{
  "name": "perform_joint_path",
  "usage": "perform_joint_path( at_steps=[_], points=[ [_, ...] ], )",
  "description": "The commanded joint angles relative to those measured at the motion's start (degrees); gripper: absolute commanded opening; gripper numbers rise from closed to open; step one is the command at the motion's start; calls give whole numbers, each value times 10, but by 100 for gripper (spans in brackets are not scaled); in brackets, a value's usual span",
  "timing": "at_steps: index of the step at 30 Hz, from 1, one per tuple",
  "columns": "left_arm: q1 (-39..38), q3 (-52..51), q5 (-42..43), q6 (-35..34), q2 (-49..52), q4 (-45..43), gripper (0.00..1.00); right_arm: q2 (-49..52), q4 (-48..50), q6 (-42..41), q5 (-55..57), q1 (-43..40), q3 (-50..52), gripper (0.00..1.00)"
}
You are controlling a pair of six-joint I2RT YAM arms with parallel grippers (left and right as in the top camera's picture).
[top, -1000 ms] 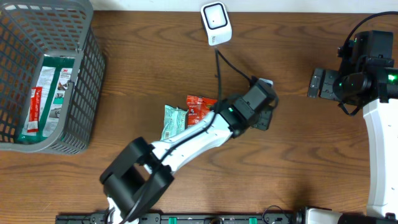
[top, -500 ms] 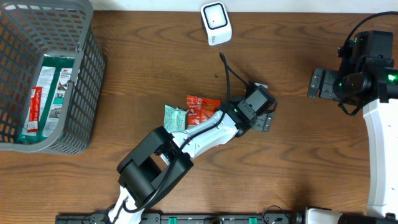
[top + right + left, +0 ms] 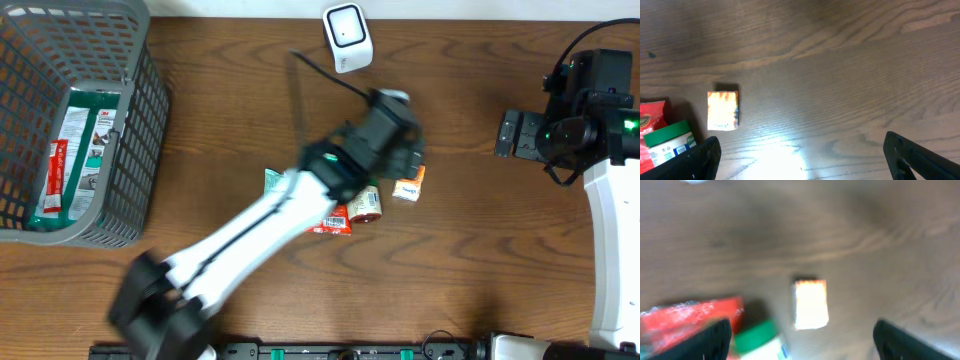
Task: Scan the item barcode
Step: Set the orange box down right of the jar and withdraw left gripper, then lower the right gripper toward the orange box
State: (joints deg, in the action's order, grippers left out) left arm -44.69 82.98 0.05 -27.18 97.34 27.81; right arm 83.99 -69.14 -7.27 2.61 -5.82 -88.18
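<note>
Arm on left reaches diagonally, gripper (image 3: pixel 801 330) spread above orange packet (image 3: pixel 811 304).

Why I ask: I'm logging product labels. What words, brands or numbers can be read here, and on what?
"3M": on the green-and-white packet in the grey basket; tiny, so likely rather than certain.
Small orange box: print too blurred to read.
Red packet: round logo, unreadable.
Green-lidded tub: label text too small to read.
</note>
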Motion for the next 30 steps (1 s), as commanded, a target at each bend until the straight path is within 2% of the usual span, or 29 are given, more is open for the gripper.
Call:
perform_joint_path(
  at_steps=[1, 5, 9, 19, 30],
  points=[
    [66, 10, -8, 1, -52, 103, 90, -1, 1, -9, 5, -1, -6, 99],
    [142, 10, -8, 8, -60, 231, 90, -1, 1, -9, 5, -1, -6, 99],
    [213, -6, -8, 20, -58, 287, 91, -1, 1, -9, 5, -1, -6, 99],
    [316, -14, -8, 31, -58, 323, 91, -1, 1, -9, 5, -1, -6, 99],
    [322, -14, -8, 31, -58, 324, 91, -1, 18, -9, 5, -1, -6, 99]
  ],
)
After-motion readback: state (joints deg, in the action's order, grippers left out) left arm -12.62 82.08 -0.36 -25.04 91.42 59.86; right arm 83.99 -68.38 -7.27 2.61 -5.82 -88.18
